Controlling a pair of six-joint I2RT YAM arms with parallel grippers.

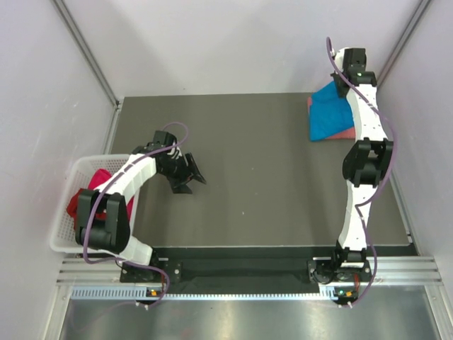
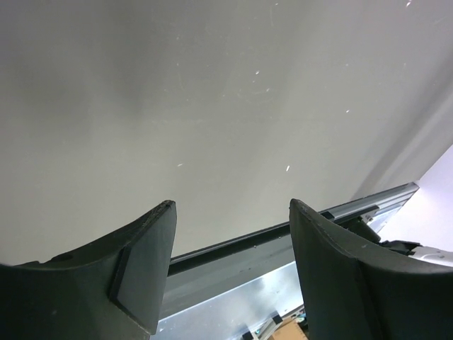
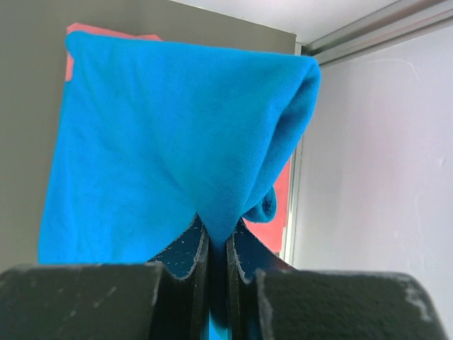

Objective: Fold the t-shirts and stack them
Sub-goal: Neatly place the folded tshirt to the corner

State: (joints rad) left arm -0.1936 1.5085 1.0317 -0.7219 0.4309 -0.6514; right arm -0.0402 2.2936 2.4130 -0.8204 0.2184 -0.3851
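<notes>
We saw the blue t-shirt (image 1: pixel 329 113) lying on the pink t-shirt (image 1: pixel 338 135) at the upper right of the bench (image 1: pixel 269 191), its fold clamped in the right gripper (image 3: pixel 216 237), probably to square the stack. The left gripper (image 2: pixel 232 212) hung apart and empty, centre-left.

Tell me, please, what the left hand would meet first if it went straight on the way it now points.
Most likely the grey table top itself: the wrist view shows nothing between the open left hand and that surface, though depth is unclear.
</notes>
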